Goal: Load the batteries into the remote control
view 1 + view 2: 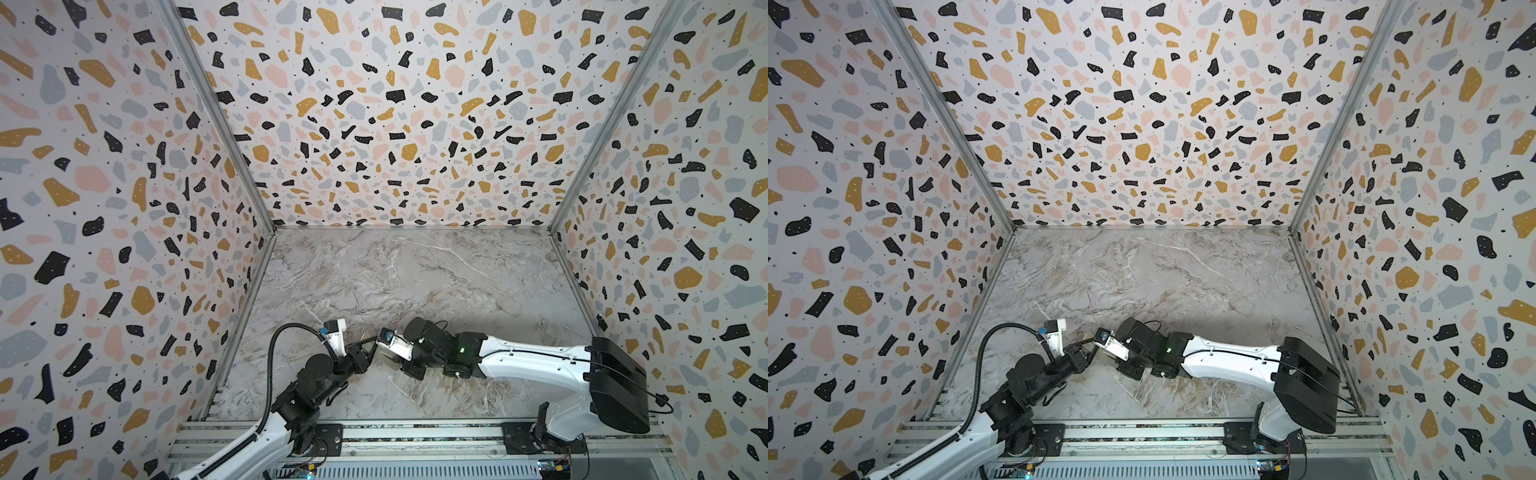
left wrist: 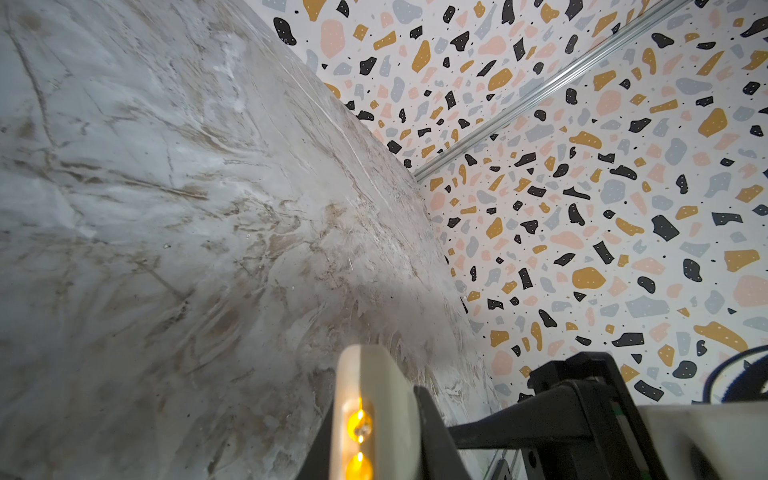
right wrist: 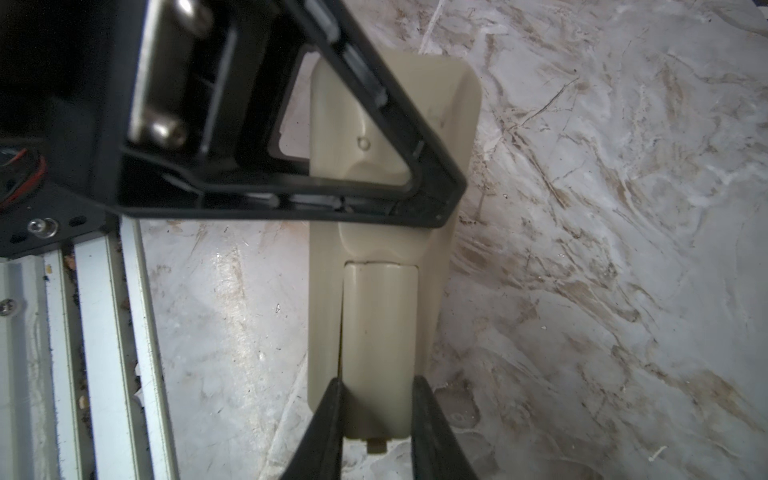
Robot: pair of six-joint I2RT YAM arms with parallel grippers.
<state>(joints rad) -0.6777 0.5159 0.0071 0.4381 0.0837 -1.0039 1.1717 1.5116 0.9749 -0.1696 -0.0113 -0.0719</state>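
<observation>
Step in hand: closing up, by my reading. The battery cover (image 3: 380, 324) sits along the back of the remote control (image 3: 451, 108) but is not home. It overhangs the remote's end, with a thin dark gap down one long side.

Left hand (image 2: 376, 432): clamped on the remote control, one black finger on each side. In the right wrist view its triangular frame crosses the remote's back.

Right hand (image 3: 376, 399): pinched on the battery cover near its outer end, one dark fingertip against each long edge.

Where the remote is: held between the two hands, low over the front of the marble surface (image 1: 415, 282), near the metal rail (image 3: 104, 332). In both top views the arms hide it where they meet.

Batteries: not plainly seen. Two amber-gold glints (image 2: 360, 422) show in a slot on the remote's edge in the left wrist view. They may be the battery ends, but I cannot tell.

Next move calls for: pushing the cover straight along the remote's length until it is flush, while the left hand braces the body.

Risk: with the cover slightly askew, a crooked push could jam it or twist the remote in the left hand's grip.
</observation>
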